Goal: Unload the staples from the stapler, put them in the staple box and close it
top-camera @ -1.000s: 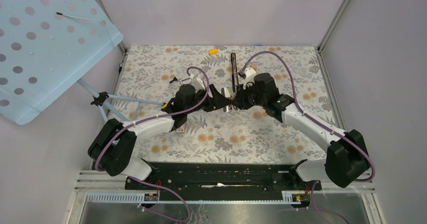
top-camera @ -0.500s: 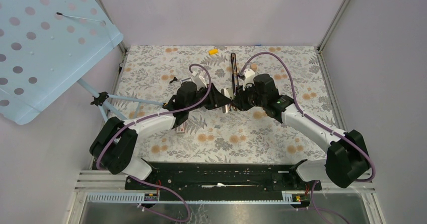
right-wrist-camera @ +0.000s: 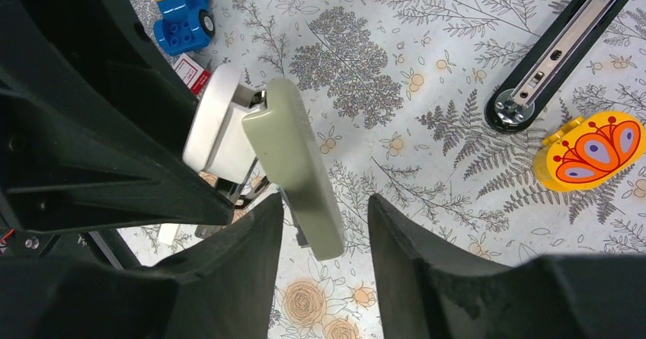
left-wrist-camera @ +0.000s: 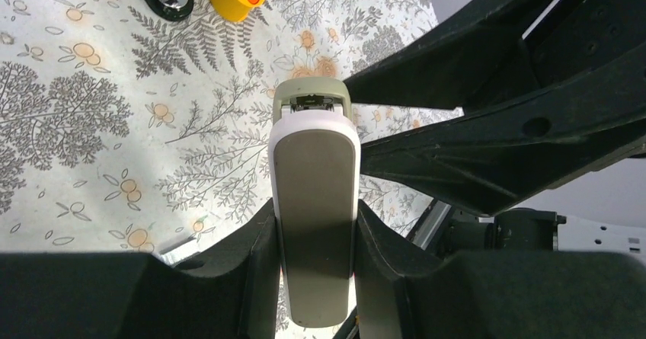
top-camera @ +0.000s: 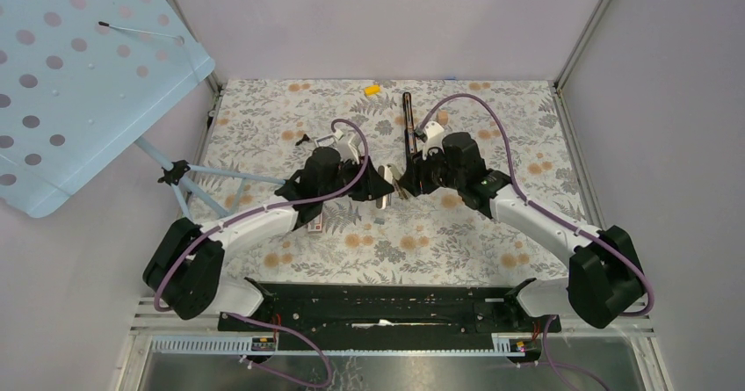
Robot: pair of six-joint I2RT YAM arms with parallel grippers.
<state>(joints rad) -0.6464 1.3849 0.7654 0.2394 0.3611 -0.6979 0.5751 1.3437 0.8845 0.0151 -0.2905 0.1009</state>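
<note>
The stapler (top-camera: 386, 184) is a short white body with an olive-green top arm, held well above the floral mat between the two grippers. My left gripper (top-camera: 372, 185) is shut on it, and the left wrist view shows both fingers pressed against the sides of the stapler (left-wrist-camera: 316, 179). In the right wrist view the green arm (right-wrist-camera: 293, 164) is hinged up off the white body (right-wrist-camera: 217, 126). My right gripper (right-wrist-camera: 326, 209) is open, with the arm's tip between its fingers and a gap on each side. No staples show.
A long black bar with a metal rail (top-camera: 407, 123) lies behind the grippers. A yellow toy piece (right-wrist-camera: 590, 148) sits beside its end, a blue toy car (right-wrist-camera: 179, 11) and a small red-and-white box (right-wrist-camera: 190, 72) are nearby. A blue perforated panel (top-camera: 79, 75) overhangs the left.
My left gripper has closed on the stapler and drawn it slightly left and nearer. My right gripper has opened and let go of the green arm.
</note>
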